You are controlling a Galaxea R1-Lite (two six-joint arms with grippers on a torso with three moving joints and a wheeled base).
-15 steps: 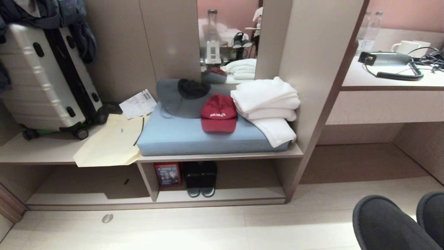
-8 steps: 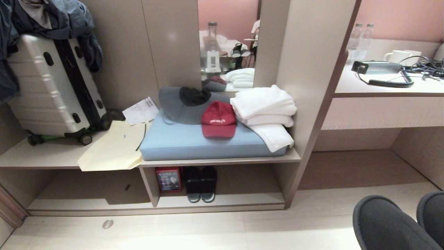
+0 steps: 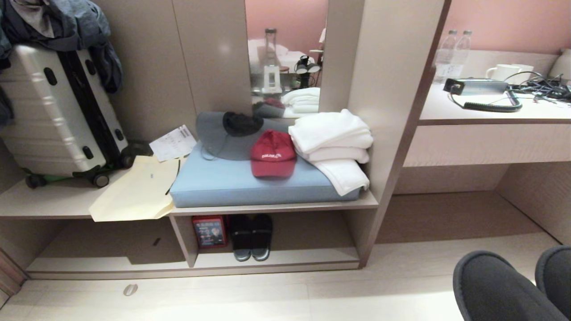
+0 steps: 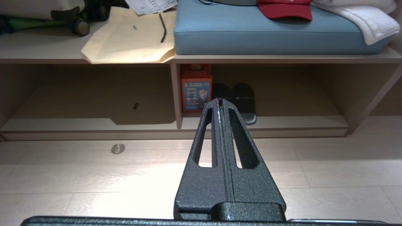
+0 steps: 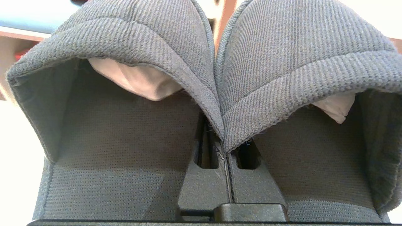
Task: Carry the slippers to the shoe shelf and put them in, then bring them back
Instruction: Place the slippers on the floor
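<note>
1. Grey fabric slippers (image 5: 125, 131) are clamped by their inner edges in the right tool (image 5: 226, 147), in front of the shoe shelf (image 3: 285, 264) and off to its right
2. The left tool (image 4: 220, 105), pressed together and empty, points at the shoe shelf
3. Inside the shoe shelf, another dark pair (image 3: 252, 238) sits beside a red box (image 3: 208, 231)

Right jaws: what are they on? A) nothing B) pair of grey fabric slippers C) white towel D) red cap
B: in the right wrist view the right gripper is shut, pinching the touching inner edges of the two grey fabric slippers.
</note>
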